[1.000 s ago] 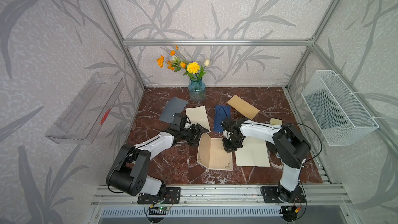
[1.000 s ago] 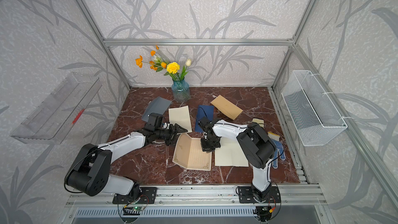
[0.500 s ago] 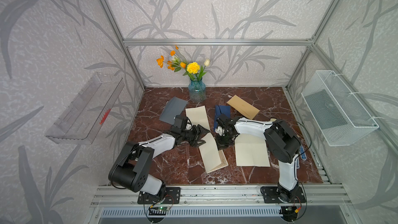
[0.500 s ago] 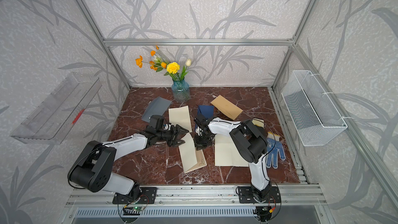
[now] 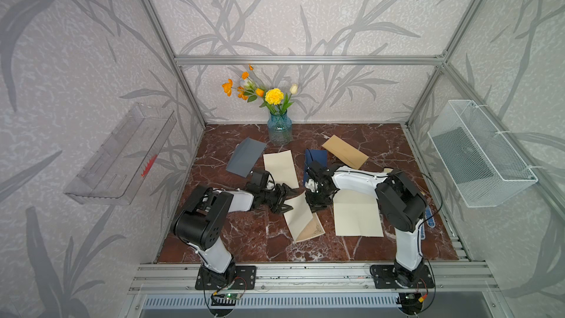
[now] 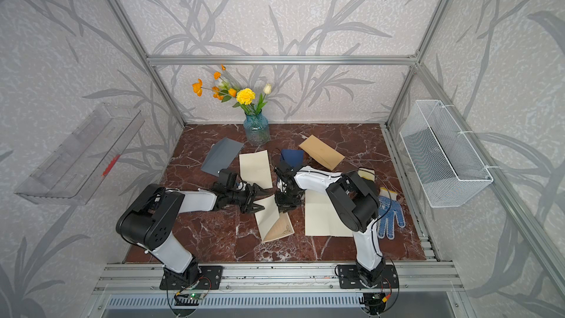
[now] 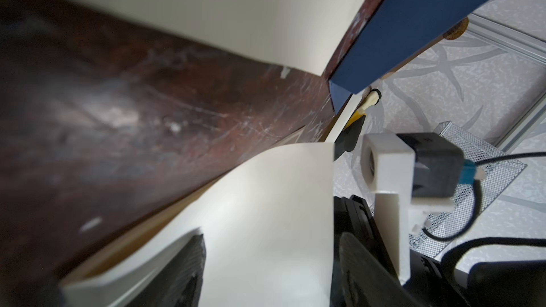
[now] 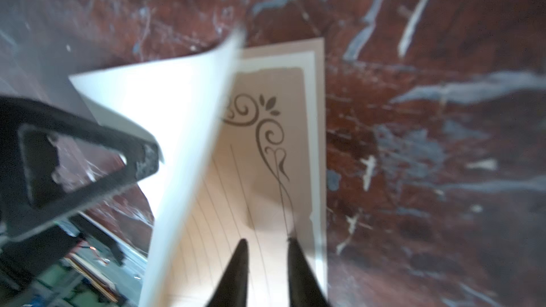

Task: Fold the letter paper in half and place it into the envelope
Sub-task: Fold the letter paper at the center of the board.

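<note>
The letter paper (image 5: 301, 217) lies folded over at the table's middle, plain cream back up. A strip of its ruled face with a corner flourish (image 8: 266, 131) shows along the lower edge, and the top flap (image 7: 266, 202) bulges loosely. My left gripper (image 5: 286, 200) is open, and the flap's near end lies between its fingers (image 7: 183, 273). My right gripper (image 8: 266, 242) hovers over the ruled strip, its jaws a little apart with nothing between them. The navy envelope (image 5: 316, 160) lies just behind the right gripper (image 6: 286, 201).
A larger cream sheet (image 5: 356, 217) lies to the right of the paper, a narrow cream sheet (image 5: 280, 168) behind it. A grey envelope (image 5: 246, 160), a tan envelope (image 5: 344, 151) and a flower vase (image 5: 278, 130) stand further back. A dotted glove (image 6: 388, 212) lies at the right edge.
The paper's raised left half came over to the right, closing the open V into a fold, then the right gripper parted its jaws and let go. The left gripper edged toward the paper.
</note>
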